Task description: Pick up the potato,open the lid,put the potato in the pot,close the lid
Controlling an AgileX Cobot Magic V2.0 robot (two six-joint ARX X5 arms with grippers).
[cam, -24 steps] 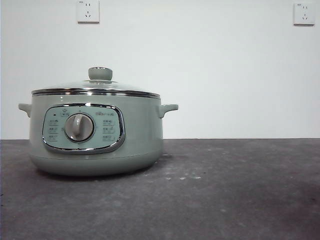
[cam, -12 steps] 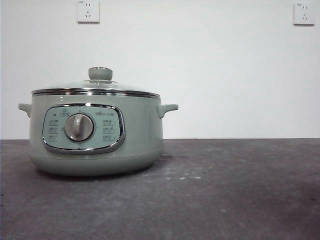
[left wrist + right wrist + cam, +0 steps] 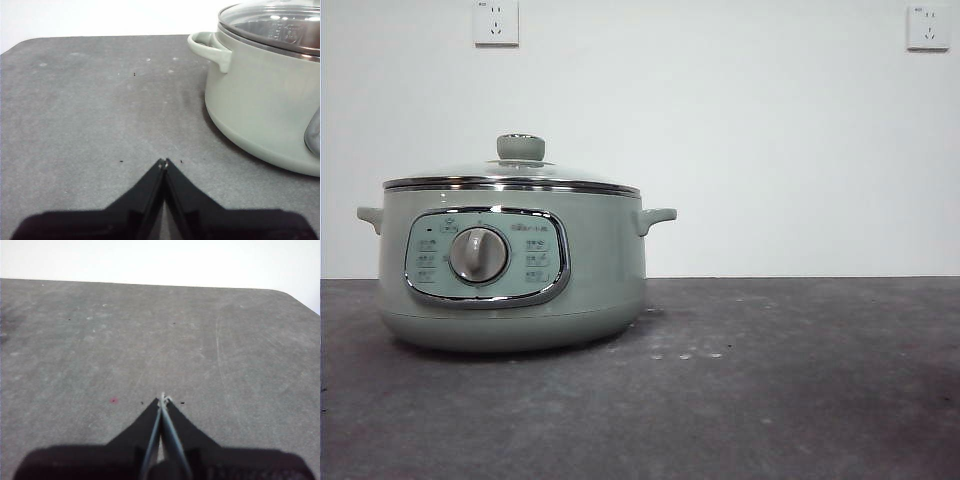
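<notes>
Both grippers closed, empty | lid [image 3: 512, 172] on pot [image 3: 600, 270] | panel text unreadable

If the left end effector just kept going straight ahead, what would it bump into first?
Probably nothing: the left end effector, shut, points across bare table. The pot sits off to one side of that line, though depth is hard to judge.

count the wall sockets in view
2: one wall socket high on the wall above the pot, the other wall socket at the far top corner. More may lie outside the frame.
</notes>
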